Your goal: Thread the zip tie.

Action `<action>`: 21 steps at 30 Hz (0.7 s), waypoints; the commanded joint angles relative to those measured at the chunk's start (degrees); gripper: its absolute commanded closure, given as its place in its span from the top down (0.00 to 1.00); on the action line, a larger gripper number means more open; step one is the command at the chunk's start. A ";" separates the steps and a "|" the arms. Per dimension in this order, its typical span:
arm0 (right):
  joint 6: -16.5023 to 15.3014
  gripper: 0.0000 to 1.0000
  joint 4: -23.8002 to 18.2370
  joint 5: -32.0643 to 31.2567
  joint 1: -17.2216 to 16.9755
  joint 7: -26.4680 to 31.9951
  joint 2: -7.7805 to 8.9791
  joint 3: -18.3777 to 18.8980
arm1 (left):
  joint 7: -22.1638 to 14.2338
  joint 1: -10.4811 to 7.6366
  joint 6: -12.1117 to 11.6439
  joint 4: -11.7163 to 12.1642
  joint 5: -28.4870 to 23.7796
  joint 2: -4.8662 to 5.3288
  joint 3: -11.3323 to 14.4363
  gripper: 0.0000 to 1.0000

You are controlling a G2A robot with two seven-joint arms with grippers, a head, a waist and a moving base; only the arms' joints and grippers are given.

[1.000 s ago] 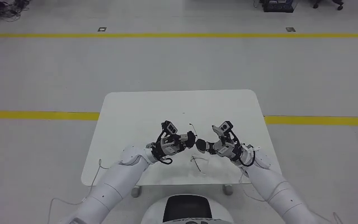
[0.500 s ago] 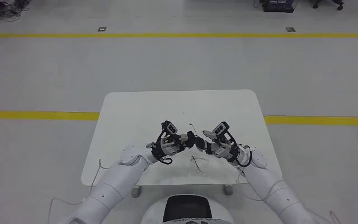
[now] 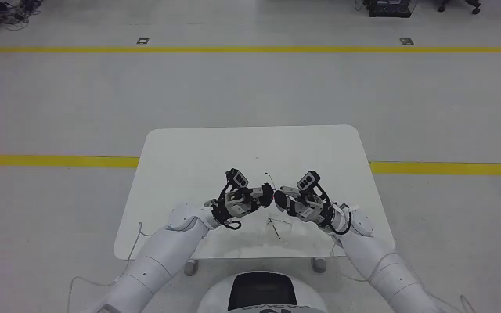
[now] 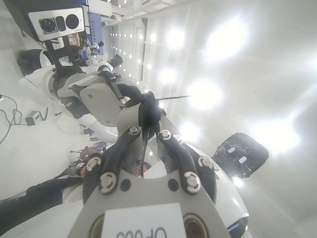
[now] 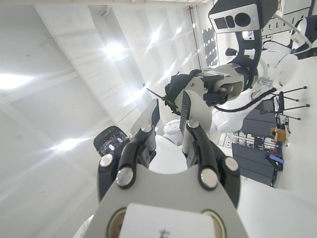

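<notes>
Left hand [image 3: 264, 196]: was closed on the tie [image 4: 173, 97]; its thin tail jutted out past the grip. Right hand [image 3: 281, 201]: was open, fingers [image 5: 185, 107] apart, tail just ahead of them, ungripped. Risk: the tail could flex or slide aside if this hand closed off-line. Top view gave the hands meeting above the desk [image 3: 196, 156]; wrist views gave the tail and the gap.

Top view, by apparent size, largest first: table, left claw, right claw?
1. Table, by far the largest.
2 and 3. Left claw and right claw. They look about the same size, nearly tip to tip over the table, so I leave them unranked.
</notes>
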 commanded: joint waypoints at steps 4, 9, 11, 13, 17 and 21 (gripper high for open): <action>-0.26 0.18 -0.08 -0.21 -0.17 0.38 -0.20 0.33 | 0.00 0.00 0.00 0.00 0.00 0.00 0.00 0.00; -0.49 0.15 -0.01 -0.67 -0.25 0.25 -0.39 0.60 | 0.00 0.00 0.00 0.00 0.00 0.00 0.00 0.00; -0.57 0.14 0.01 -0.84 -0.27 0.21 -0.47 0.71 | 0.00 0.00 0.00 0.00 0.00 0.00 0.00 0.00; -0.63 0.13 -0.02 -0.99 -0.27 0.27 -0.56 0.79 | 0.00 0.00 0.00 0.00 0.00 0.00 0.00 0.00; -0.63 0.12 -0.08 -1.20 -0.28 0.38 -0.72 0.88 | 0.00 0.00 0.00 0.00 0.00 0.00 0.00 0.00; -0.53 0.10 -0.08 -1.48 -0.28 0.44 -0.89 0.96 | 0.00 0.00 0.00 0.00 0.00 0.00 0.00 0.00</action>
